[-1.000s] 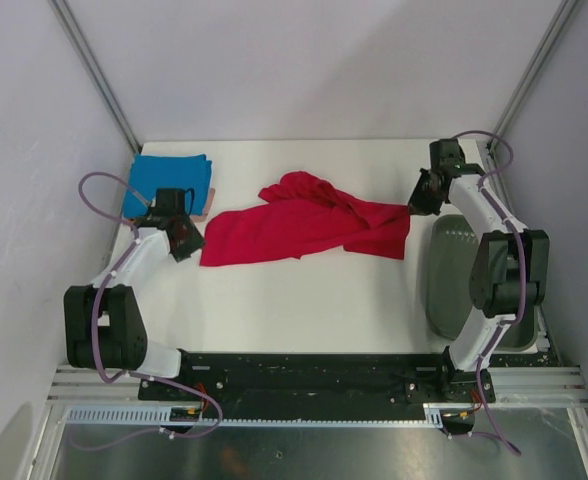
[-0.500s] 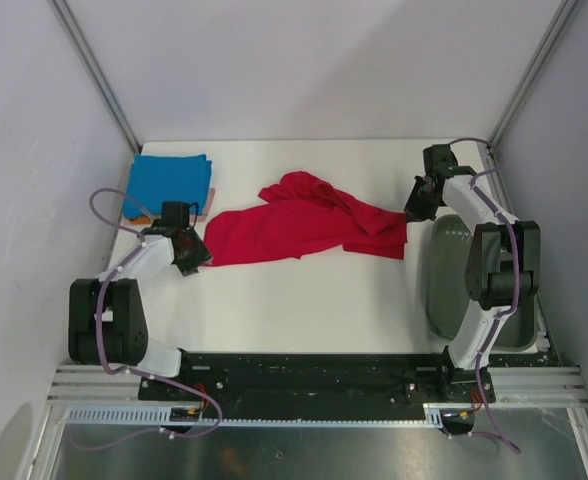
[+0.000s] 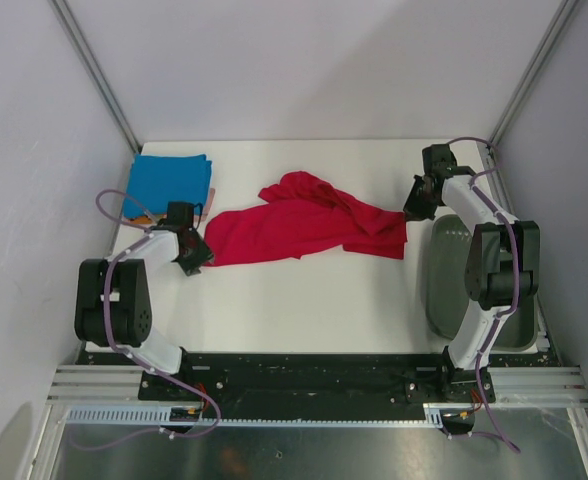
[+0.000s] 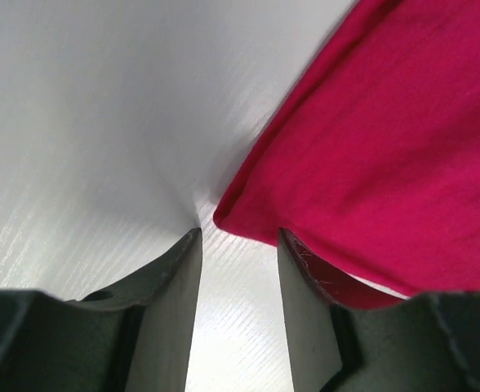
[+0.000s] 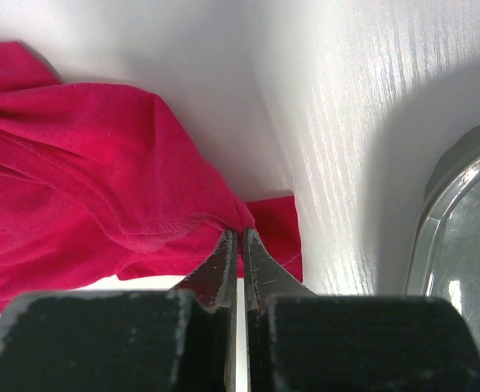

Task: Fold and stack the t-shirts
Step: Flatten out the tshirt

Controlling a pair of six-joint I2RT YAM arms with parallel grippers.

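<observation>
The left tool point(image 4: 238, 243) is half open and low on the surface point(image 3: 304, 300), with a corner of the red t-shirt point(image 3: 304, 225) right at its mouth but not yet between the fingers. The right tool point(image 5: 240, 233) is closed, apparently pinching the hem at the opposite end, though the fingertips hide the contact. The shirt lies bunched mid-surface, its left end close to the folded blue t-shirt point(image 3: 169, 180) at the far left. The left tool should push a little further in, so it grips cloth rather than edge, before both tools pull the shirt taut.
</observation>
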